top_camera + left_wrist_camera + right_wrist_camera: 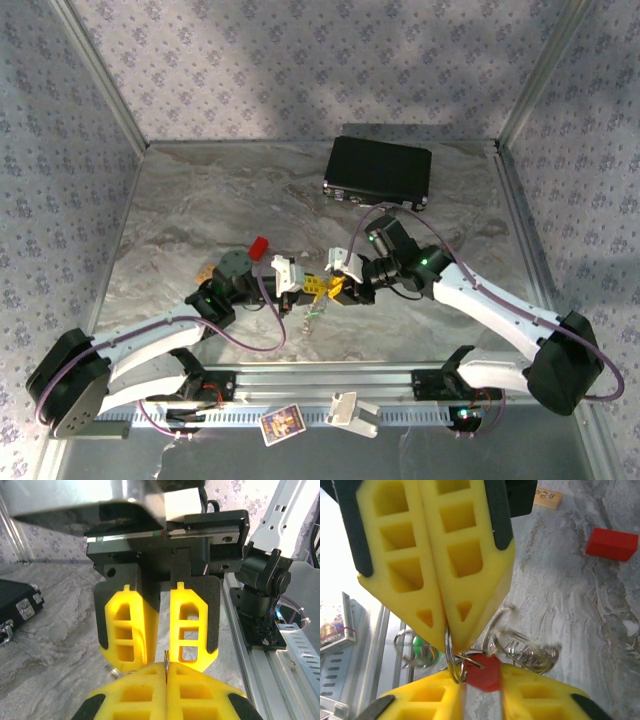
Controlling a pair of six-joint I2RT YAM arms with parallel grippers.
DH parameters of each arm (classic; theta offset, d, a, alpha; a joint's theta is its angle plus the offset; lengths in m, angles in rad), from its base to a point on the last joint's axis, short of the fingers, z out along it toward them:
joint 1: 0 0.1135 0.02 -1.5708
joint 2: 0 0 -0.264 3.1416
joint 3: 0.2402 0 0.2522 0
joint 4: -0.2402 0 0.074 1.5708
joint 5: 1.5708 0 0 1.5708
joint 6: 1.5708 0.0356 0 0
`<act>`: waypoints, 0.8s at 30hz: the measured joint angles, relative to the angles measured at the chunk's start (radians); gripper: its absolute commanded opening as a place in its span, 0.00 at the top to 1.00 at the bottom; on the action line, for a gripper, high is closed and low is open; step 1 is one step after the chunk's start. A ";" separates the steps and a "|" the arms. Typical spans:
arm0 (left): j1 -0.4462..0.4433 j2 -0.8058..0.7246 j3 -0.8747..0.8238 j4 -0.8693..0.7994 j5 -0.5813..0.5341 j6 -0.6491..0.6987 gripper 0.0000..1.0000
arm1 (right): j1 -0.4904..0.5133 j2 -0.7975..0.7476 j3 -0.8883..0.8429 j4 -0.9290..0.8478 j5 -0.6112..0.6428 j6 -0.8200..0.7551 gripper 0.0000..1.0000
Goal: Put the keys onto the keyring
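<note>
The keyring (449,652) hangs above the table (200,200), near its middle, pinched in the fully closed left gripper (165,672). The red key (482,674) sits between the slightly parted jaws of the right gripper (164,651); whether they pinch it I cannot tell. The green key (422,650) dangles beside.

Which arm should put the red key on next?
Right. The right gripper seems to grip the red key beside the ring, while the left gripper is shut on the ring, holding it steady.
</note>
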 measured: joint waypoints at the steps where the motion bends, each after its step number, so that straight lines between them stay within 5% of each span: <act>1: 0.000 0.000 0.000 0.007 0.000 -0.001 1.00 | -0.003 -0.010 -0.005 0.002 0.003 0.000 0.70; 24: 0.000 -0.016 -0.008 0.044 -0.014 -0.013 1.00 | 0.020 -0.042 -0.087 0.143 0.042 0.054 0.63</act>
